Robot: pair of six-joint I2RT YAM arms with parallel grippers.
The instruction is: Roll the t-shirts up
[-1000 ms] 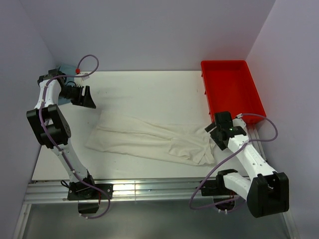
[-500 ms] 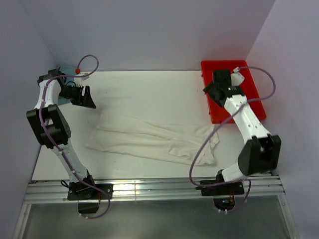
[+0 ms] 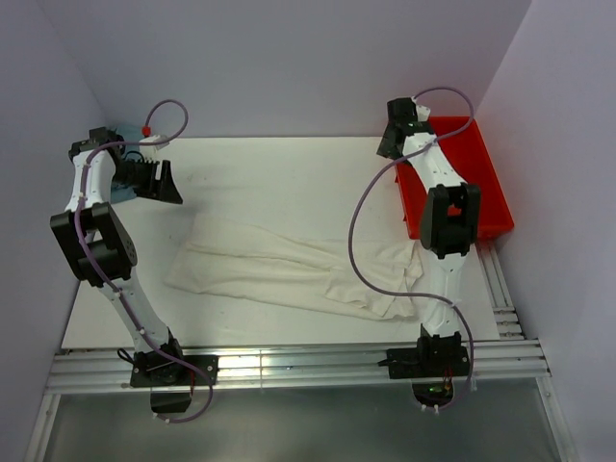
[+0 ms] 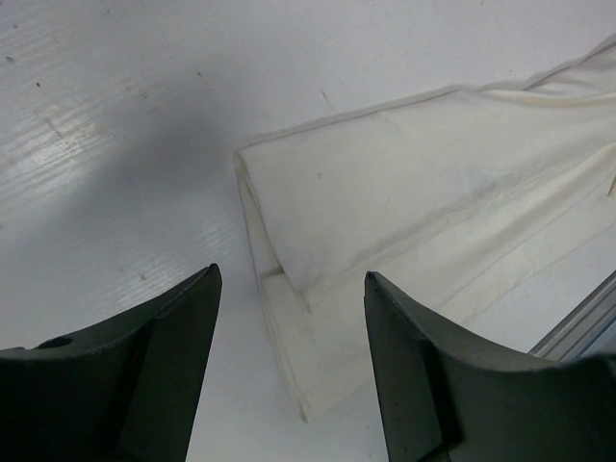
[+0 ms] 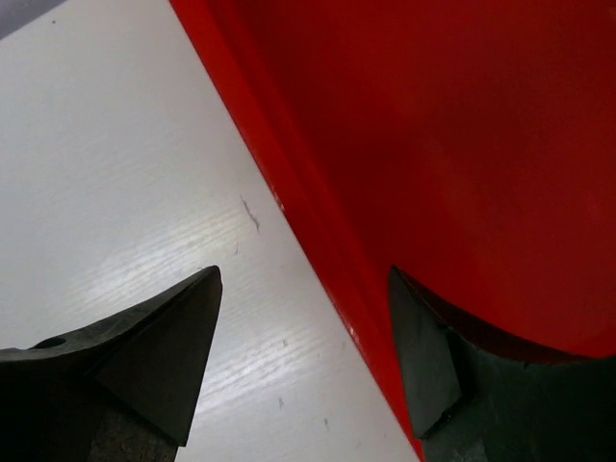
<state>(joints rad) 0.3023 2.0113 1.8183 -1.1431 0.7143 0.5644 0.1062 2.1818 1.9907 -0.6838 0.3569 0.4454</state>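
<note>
The cream-white t-shirt (image 3: 289,269) lies flat and wrinkled across the lower middle of the top view, folded into a long band running from centre-left down to the lower right; no gripper touches it. The left gripper (image 3: 164,183) hangs at the upper left of that view, above bare white table (image 3: 279,173) and apart from the shirt; its jaws stand wide with nothing between them. In the left wrist view the shirt's folded end (image 4: 414,192) fills the centre and right, layered edges showing, beyond the spread fingers (image 4: 164,366). The right gripper (image 3: 393,146) is at the upper right, over the left rim of the red bin (image 3: 481,178) – jaws parted, empty; its wrist view shows one finger over the table, the other over the bin.
</note>
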